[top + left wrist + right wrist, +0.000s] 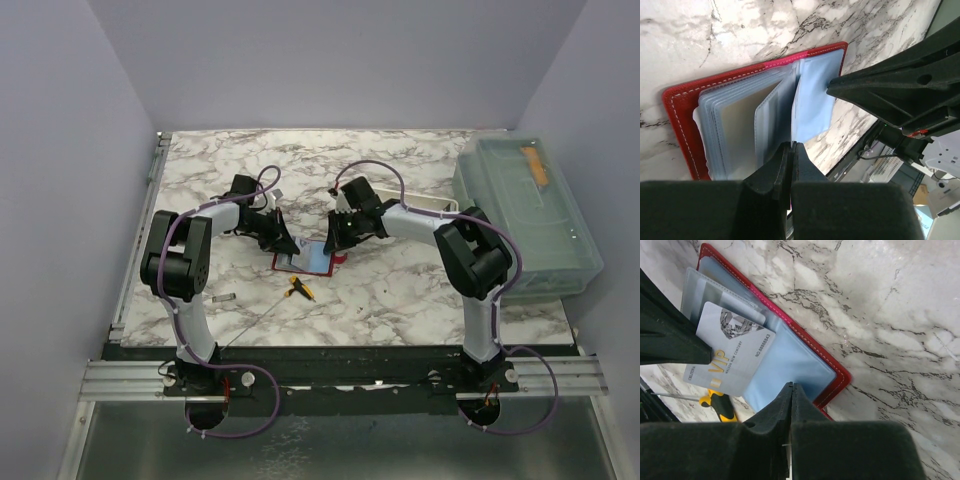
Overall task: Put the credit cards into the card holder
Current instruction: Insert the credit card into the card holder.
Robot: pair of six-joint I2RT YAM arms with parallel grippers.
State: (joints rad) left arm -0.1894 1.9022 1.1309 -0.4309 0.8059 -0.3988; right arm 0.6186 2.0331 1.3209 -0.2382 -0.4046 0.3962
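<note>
Lying open, red card holder (795, 357) shows blue-grey sleeves (735, 115); L gripper (791, 146) clamps pale VIP card (732, 357), R gripper (790, 387) closed

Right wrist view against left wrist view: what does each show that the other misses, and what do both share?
Only the right wrist: the VIP print on the pale blue card and the yellow-handled tool. Only the left wrist: what looks like the tan-gold card, already tucked in the holder. Both: the red card holder, open on the marble table.

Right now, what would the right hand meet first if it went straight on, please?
The open card holder: its blue lining lies just ahead of the right hand, perhaps already touching; depth is unclear.
</note>
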